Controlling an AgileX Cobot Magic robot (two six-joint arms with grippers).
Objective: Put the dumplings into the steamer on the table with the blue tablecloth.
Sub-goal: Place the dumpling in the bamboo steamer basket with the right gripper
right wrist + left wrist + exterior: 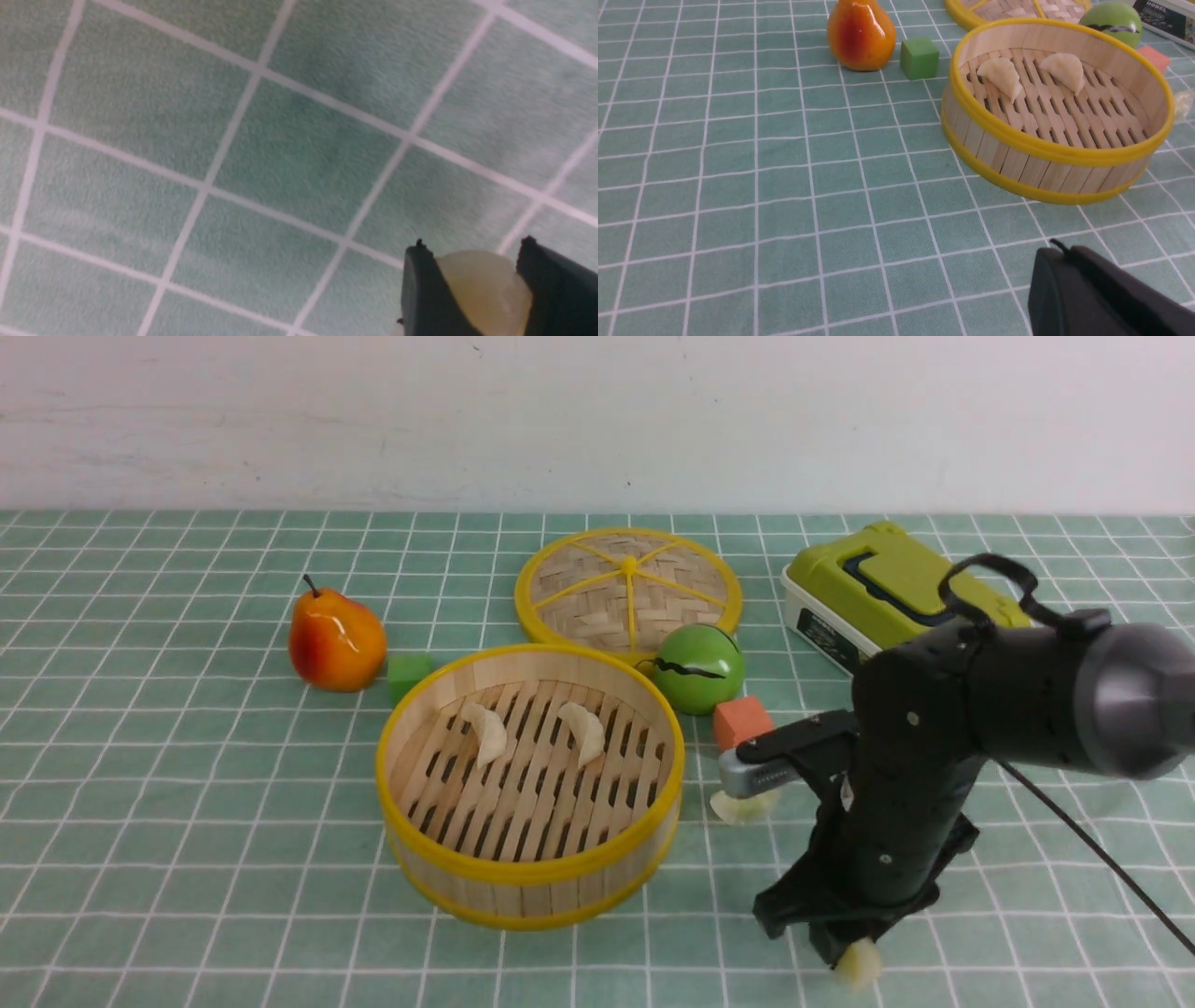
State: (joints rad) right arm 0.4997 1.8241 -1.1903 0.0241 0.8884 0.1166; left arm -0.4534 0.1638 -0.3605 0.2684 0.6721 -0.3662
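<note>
Checked teal tablecloth lies just below the right gripper, which pinches a dumpling; left gripper sits closed.

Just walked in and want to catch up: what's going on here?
The right gripper grips one dumpling, low over the tablecloth to the right of the steamer. Two dumplings already lie on the steamer's slatted floor. Another dumpling sits loose on the cloth beside the steamer's right wall. The left gripper holds nothing.
</note>
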